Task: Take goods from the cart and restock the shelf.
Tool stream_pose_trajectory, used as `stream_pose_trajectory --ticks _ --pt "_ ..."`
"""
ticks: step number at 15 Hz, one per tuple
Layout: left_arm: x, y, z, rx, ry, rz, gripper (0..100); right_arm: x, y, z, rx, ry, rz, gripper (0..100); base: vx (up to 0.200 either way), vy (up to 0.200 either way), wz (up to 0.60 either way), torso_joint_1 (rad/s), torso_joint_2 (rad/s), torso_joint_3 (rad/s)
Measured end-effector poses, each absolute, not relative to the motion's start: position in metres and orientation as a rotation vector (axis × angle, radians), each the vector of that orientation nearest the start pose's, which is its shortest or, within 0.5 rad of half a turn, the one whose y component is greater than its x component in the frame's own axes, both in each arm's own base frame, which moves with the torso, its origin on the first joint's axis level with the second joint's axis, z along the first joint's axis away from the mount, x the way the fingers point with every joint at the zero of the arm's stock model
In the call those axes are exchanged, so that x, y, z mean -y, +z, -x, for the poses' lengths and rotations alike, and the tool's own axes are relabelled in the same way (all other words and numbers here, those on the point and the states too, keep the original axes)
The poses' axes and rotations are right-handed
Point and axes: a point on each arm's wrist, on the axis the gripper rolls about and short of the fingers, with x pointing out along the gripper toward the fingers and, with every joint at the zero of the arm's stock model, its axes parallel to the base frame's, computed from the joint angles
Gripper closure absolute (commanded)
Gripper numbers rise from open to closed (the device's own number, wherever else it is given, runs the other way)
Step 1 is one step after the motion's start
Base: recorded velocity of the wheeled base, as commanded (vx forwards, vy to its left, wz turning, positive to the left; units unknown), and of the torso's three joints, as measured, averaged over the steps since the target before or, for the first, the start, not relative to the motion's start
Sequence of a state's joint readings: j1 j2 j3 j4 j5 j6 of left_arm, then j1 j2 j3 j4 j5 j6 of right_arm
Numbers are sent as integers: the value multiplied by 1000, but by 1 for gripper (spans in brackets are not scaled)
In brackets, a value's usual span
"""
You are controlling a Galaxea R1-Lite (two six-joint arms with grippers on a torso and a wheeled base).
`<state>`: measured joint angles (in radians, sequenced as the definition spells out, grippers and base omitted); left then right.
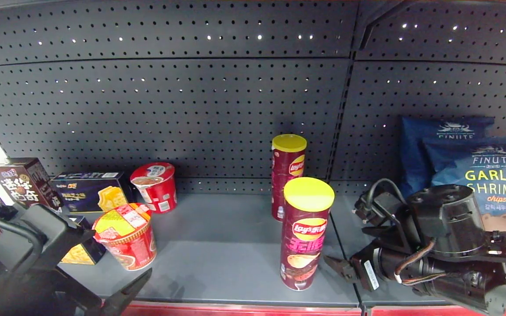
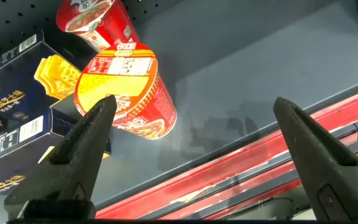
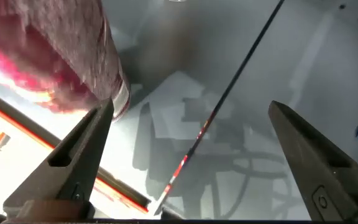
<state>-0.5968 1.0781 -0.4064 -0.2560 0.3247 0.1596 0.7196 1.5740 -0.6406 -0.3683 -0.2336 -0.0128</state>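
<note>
Right claw [image 3: 190, 107] is spread wide, gripping nothing. The tall chip can [image 1: 306, 232] stands upright on the shelf [image 1: 218, 245] just beside its fingertips, outside the jaws, with a second chip can [image 1: 288, 175] farther back behind it. Over on the other side, left claw [image 2: 194, 102] hangs released too, and a noodle cup [image 2: 129, 93] sits just ahead of one finger.

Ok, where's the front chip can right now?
Head view, right of centre: the front chip can stands upright near the front edge of the shelf, before the second can, just left of the right gripper.
</note>
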Motion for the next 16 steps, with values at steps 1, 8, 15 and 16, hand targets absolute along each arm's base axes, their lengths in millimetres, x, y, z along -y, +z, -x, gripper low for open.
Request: stream_pose_trajectory --ticks 1,8,15,16 --pt "69 174 -116 -353 -295 -341 0 -161 148 -192 -510 477 275 0 0 0 0 0 0 0" --pt "69 174 -116 -353 -292 -341 0 -164 146 -198 -494 480 266 0 0 0 0 0 0 0" --pt "69 174 -116 -354 -289 -340 0 -174 145 -206 -493 487 268 0 0 0 0 0 0 0" --pt "68 174 -116 -355 -288 -341 0 -176 144 -207 -490 490 267 0 0 0 0 0 0 0"
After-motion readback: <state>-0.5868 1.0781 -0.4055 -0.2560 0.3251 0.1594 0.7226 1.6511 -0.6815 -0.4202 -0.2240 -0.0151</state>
